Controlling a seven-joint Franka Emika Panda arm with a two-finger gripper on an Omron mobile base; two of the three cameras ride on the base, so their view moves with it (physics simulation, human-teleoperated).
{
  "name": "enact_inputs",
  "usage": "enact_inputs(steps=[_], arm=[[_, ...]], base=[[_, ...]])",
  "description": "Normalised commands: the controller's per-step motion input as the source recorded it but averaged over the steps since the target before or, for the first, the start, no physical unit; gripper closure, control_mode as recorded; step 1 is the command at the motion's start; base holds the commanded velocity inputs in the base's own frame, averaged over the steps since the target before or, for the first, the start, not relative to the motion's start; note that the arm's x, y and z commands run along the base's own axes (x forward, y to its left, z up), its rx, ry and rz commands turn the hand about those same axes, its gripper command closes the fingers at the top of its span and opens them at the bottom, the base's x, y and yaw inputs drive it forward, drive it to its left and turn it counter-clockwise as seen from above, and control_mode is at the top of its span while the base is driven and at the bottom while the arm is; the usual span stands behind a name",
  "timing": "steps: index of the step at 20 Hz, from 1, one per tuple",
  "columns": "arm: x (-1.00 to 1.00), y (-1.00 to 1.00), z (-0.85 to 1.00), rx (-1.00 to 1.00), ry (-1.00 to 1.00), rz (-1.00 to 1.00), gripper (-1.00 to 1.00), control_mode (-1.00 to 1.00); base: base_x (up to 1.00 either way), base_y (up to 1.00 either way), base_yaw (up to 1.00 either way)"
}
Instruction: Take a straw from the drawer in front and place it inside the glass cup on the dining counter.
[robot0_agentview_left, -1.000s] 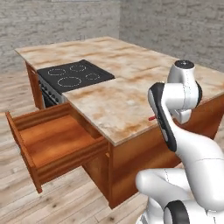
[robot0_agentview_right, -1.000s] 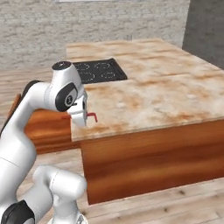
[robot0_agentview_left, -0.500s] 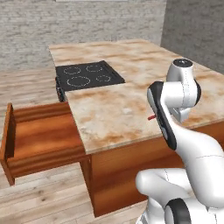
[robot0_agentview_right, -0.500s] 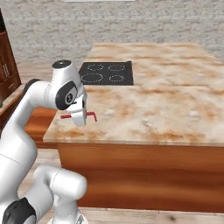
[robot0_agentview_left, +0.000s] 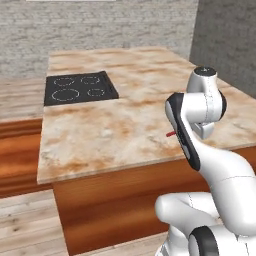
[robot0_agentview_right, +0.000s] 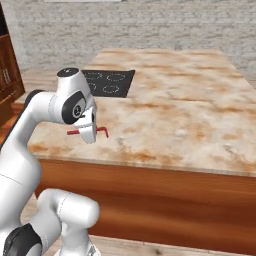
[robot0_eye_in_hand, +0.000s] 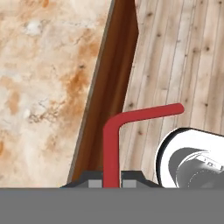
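**Carrying the straw over the table edge: hold firm, find the cup first**

Nearest, at the table's front edge: pincer clenched on the straw, gripped low on its long leg, bent end kinked off to one side over the wood floor in the hand view. Seen from the right base view, straw sticking out on both sides of the pincer, roughly level, just above the table's near corner. From the left base view, only a short red tip peeking out beside the arm, above the table.

Best handling, as a judgement: keep the clench unchanged, since so thin a stick could slip or swivel under any loosening. Keep the straw clear above the stone rim while crossing; a snag on the edge could twist it in the grip. Before lowering, turn the wrist so the long leg points down.

Farther back on the table: black cooktop at the far left part, to be avoided. Glass cup impossible to make out anywhere on the table, so locate it before committing to a descent.
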Motion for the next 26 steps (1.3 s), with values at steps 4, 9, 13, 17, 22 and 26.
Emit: enact_inputs(steps=[4, 9, 13, 17, 22, 26], arm=[[0.0, 0.0, 0.0, 0.0, 0.0, 0.0, 1.0, 1.0], [0.0, 0.0, 0.0, 0.0, 0.0, 0.0, 1.0, 1.0], [0.0, 0.0, 0.0, 0.0, 0.0, 0.0, 1.0, 1.0], [0.0, 0.0, 0.0, 0.0, 0.0, 0.0, 1.0, 1.0], [0.0, 0.0, 0.0, 0.0, 0.0, 0.0, 1.0, 1.0], [0.0, 0.0, 0.0, 0.0, 0.0, 0.0, 1.0, 1.0]], base=[[-0.13, -1.0, 0.18], [-0.25, -1.0, 0.16], [-0.3, -1.0, 0.12], [-0.34, -1.0, 0.09], [-0.37, -1.0, 0.07], [-0.25, -1.0, 0.06]])
